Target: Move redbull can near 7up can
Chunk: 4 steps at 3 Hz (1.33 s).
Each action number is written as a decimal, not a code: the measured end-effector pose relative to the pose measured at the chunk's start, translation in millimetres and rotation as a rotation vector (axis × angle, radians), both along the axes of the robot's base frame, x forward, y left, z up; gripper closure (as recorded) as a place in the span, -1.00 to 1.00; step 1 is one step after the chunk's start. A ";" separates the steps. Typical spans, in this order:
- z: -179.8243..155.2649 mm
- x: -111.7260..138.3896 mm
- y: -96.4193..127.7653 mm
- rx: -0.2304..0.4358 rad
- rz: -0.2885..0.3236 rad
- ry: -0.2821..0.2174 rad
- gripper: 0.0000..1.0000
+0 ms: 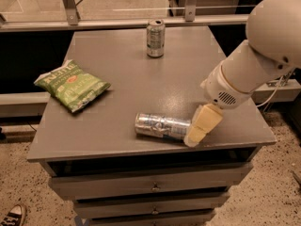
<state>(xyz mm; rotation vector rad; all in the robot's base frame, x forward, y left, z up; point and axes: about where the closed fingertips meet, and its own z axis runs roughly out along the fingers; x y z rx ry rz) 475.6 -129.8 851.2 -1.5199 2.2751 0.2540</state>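
Note:
The redbull can [162, 126], slim and silver with blue patches, lies on its side near the front edge of the grey table [136, 86]. The 7up can [155, 38], stouter and silvery-grey with a pull-tab top, stands upright at the back middle of the table. My gripper [197, 132] reaches in from the right on a big white arm. Its cream-coloured tip sits low at the right end of the redbull can, touching or almost touching it.
A green chip bag [71, 84] lies on the left side of the table. Drawers [150, 187] run below the front edge. A metal rail [117, 22] stands behind the table. A shoe [11, 215] shows on the speckled floor at bottom left.

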 end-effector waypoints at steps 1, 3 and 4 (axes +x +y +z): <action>-13.7 1.7 19.7 0.019 -0.073 0.016 -1.00; -20.1 -7.0 37.2 0.023 -0.125 0.021 -0.66; -11.3 -9.7 33.7 0.024 -0.152 -0.004 -0.21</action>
